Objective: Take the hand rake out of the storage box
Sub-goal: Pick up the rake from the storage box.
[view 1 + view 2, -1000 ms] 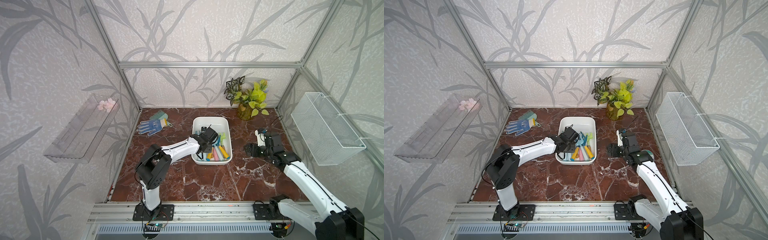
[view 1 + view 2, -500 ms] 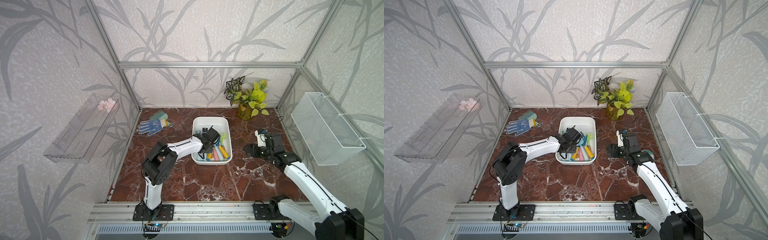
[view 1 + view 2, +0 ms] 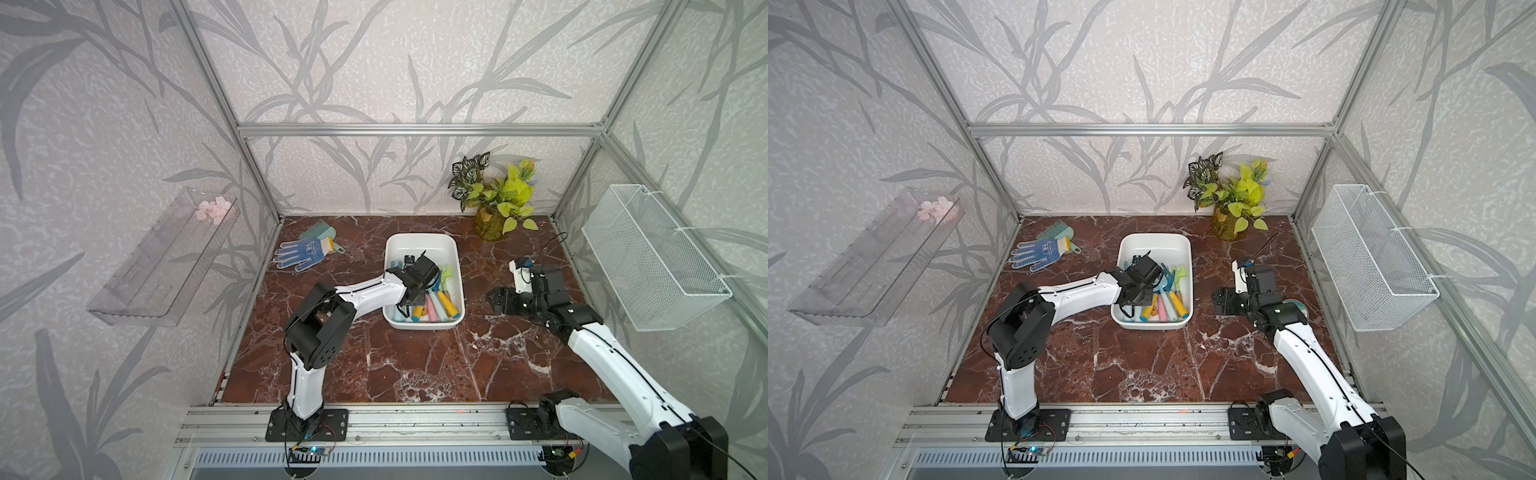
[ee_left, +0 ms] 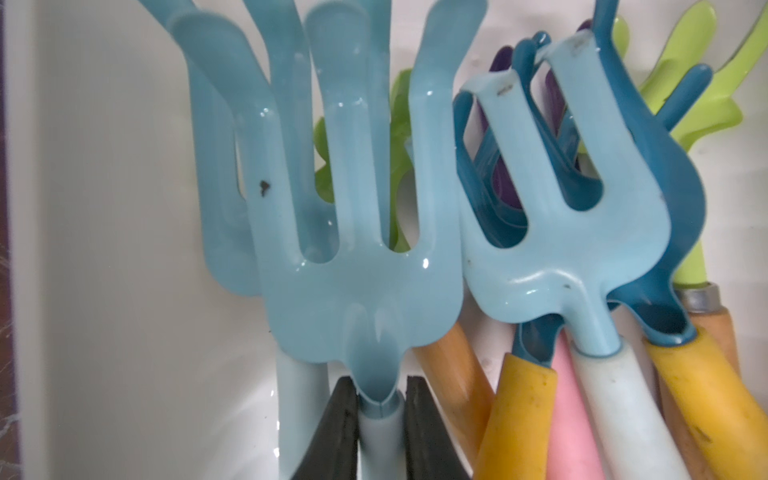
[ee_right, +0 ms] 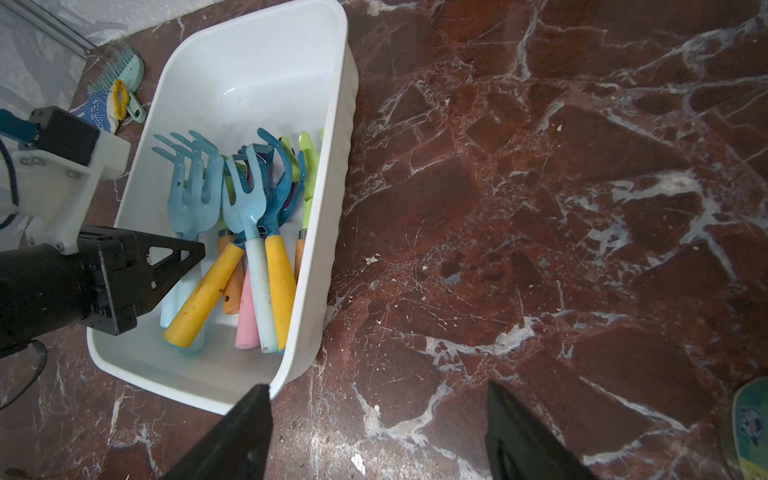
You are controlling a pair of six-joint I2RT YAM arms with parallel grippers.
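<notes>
Red-brown marble tabletop (image 3: 415, 361) spreads across the front. Above it, to the right of the storage box (image 3: 419, 245), the right gripper (image 5: 380, 432) hangs with its jaws spread wide, holding nothing. Inside the box, near its left wall, the left gripper (image 4: 381, 399) pinches its 2 black fingers (image 4: 338, 428) narrowly on the neck of a pale blue hand rake (image 4: 357, 291), which lies among other rakes (image 5: 274, 266) with yellow, pink and white handles. Farther back lie a blue-dotted glove (image 3: 299, 255) and a green brush (image 3: 318, 230). A potted plant (image 3: 496, 203) stands by the far wall.
</notes>
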